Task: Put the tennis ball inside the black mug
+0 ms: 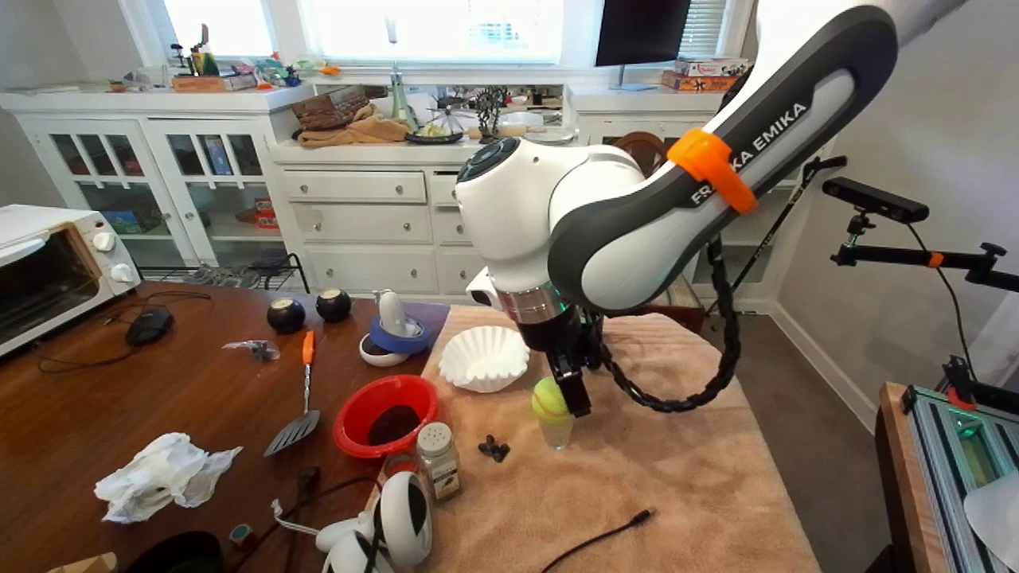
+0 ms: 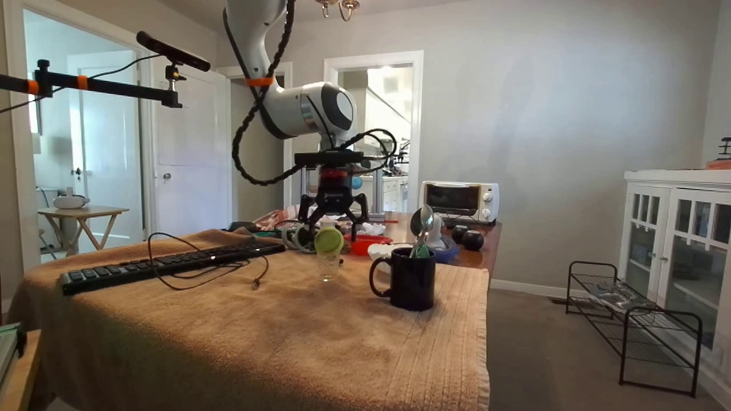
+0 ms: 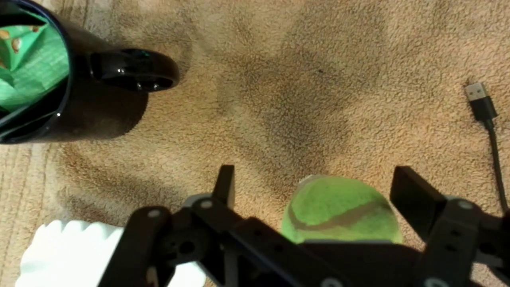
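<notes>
Claw (image 3: 318, 186): fingers spread apart.
Tennis ball (image 3: 338, 211): between fingers, nearer right-hand one in frame; lower part hidden behind claw; contact cannot be determined.
Black mug (image 3: 101, 109): upper left, upright, handle toward frame centre, green crumpled material (image 3: 38, 71) inside.
White fluted item (image 3: 69, 257): lower left, partly hidden.
USB plug (image 3: 481, 103): right side, on surface (image 3: 255, 99) of tan pile fabric.

In an exterior view, the robot arm (image 1: 665, 227) reads "FR" and "KA EMIKA" in white, on either side of an orange band (image 1: 711, 167). The label (image 1: 447, 481) on the shaker (image 1: 438, 458) and the lettering (image 2: 334, 194) on the gripper (image 2: 333, 232) cannot be read.
</notes>
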Controlling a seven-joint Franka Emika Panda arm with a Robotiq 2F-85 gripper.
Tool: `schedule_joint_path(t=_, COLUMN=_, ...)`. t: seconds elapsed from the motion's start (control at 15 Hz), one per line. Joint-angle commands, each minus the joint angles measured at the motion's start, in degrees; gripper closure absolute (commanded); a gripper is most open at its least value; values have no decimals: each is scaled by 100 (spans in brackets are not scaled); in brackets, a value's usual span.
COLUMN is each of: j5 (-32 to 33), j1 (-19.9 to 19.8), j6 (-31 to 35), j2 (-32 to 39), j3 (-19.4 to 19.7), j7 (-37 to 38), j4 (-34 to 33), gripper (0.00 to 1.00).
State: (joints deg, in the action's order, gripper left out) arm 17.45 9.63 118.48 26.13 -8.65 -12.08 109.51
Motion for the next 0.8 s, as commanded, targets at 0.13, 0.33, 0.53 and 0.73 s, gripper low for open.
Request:
schedule_joint_path(t=0.13, j5=-150, j1=70, j6=-185, j2=430, j3=-68, j7=-243, j4=-514, gripper=0)
schedule_joint_path(t=0.33, j5=-229, j1=116, j6=-201, j2=466, j3=-101, j7=-186, j4=-557, gripper=26)
schedule_joint_path(t=0.53, j5=-306, j1=142, j6=-204, j2=461, j3=-109, j7=-142, j4=-554, gripper=49)
schedule_joint_path(t=0.73, j5=-393, j1=144, j6=-240, j2=442, j3=-104, j7=-106, j4=-550, gripper=58)
